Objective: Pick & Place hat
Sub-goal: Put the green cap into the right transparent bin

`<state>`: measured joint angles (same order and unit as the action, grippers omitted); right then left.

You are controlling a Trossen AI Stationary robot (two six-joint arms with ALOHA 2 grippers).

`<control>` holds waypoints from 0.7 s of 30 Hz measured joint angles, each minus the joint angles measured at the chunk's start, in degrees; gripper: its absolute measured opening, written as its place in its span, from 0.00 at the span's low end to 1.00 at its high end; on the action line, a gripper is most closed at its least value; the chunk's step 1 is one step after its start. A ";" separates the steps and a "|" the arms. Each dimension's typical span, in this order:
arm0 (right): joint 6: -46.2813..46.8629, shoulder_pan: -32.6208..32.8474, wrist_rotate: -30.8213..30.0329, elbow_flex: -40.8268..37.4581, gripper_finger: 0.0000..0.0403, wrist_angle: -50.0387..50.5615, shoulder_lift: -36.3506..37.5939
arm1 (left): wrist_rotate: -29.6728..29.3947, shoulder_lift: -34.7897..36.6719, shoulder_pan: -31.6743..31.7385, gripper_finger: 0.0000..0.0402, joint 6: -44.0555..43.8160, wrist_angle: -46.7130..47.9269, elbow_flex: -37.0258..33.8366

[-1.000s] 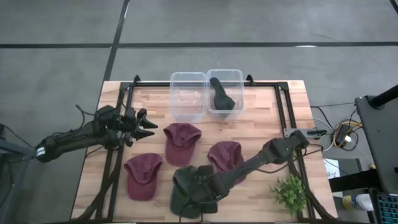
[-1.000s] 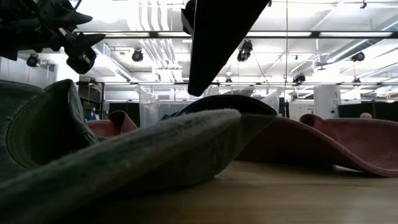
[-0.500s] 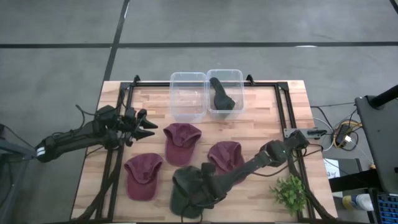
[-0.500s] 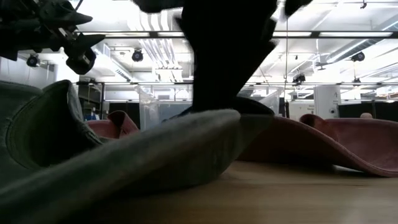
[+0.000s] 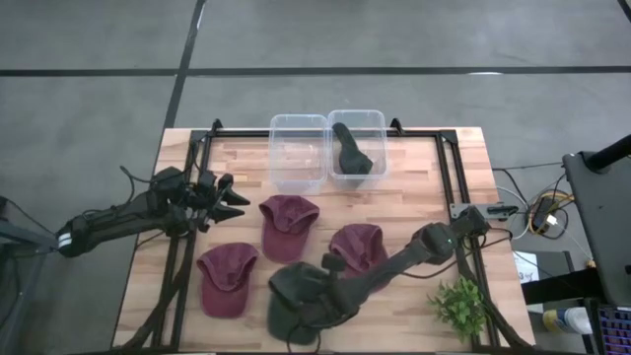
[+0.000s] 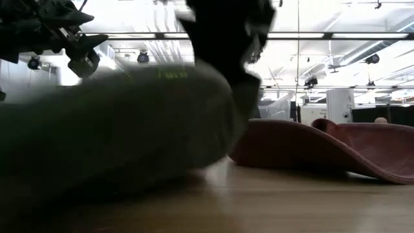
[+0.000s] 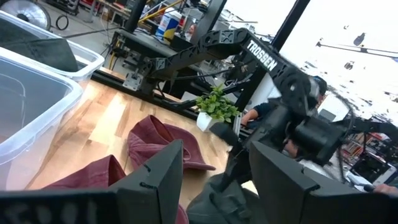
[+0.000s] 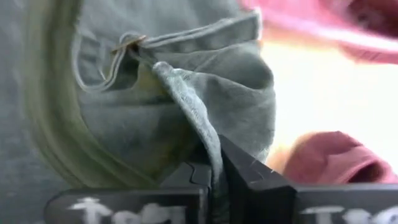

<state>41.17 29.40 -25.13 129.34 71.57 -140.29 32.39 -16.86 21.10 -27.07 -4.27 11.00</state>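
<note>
Hat of dark green-grey cloth (image 5: 296,301) sits at the table's near edge, a fold of its fabric pinched between the closed fingers of the right gripper (image 8: 214,177). Judging by this, the pick is in hand; next the hat must be raised clear of the three maroon cloth caps (image 5: 286,222) and carried to the clear plastic bins (image 5: 299,148). The left gripper (image 5: 232,198) waits over the table's left side, fingers apart. "TROSSEN" is printed on the right arm (image 7: 264,56).

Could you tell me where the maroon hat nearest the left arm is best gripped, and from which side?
Probably the maroon hat at its brim edge, from above: it lies flat and apart from its neighbours, so a thin edge suits the open left gripper hovering nearby.
</note>
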 joint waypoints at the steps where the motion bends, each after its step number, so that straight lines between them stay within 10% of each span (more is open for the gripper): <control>1: 0.00 0.06 -0.76 1.52 0.02 1.05 0.08 | 0.03 0.00 0.00 0.44 -0.12 0.00 0.00; 21: -6.58 0.53 -27.49 5.62 0.02 10.90 24.29 | 0.32 -0.04 -0.21 0.44 1.79 0.05 0.00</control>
<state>34.59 29.93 -52.61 134.96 82.47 -116.00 32.71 -16.91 20.90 -25.28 -4.22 11.00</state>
